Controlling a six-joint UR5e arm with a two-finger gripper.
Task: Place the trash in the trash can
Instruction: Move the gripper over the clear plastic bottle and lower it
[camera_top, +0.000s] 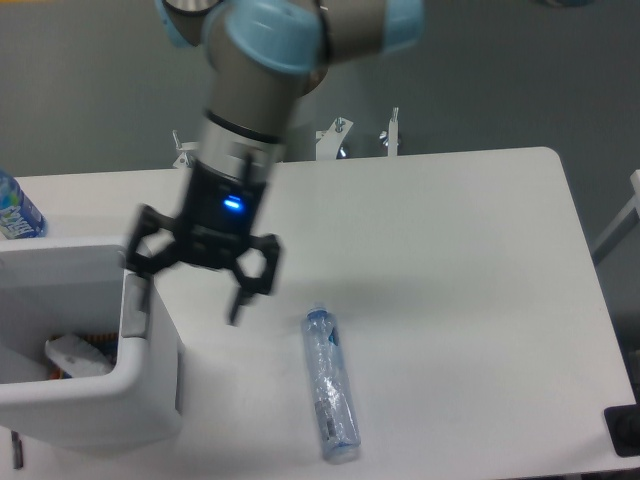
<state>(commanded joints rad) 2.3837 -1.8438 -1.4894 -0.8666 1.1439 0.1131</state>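
My black two-finger pincer (192, 300) hangs released, empty; the crushed clear plastic bottle (329, 384) lies on the table, near-right of it.

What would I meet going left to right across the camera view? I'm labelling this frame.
Upright blue-label bottle → white trash can, crumpled wrapper inside → open gripper → crushed clear bottle on the white table.

Single fixed camera, high above the table's (450, 230) near side, looking steeply down toward the arm's base post, most of the white tabletop in frame, bin (150, 385) cut off at left edge, grey floor beyond, moderately close, no second view.
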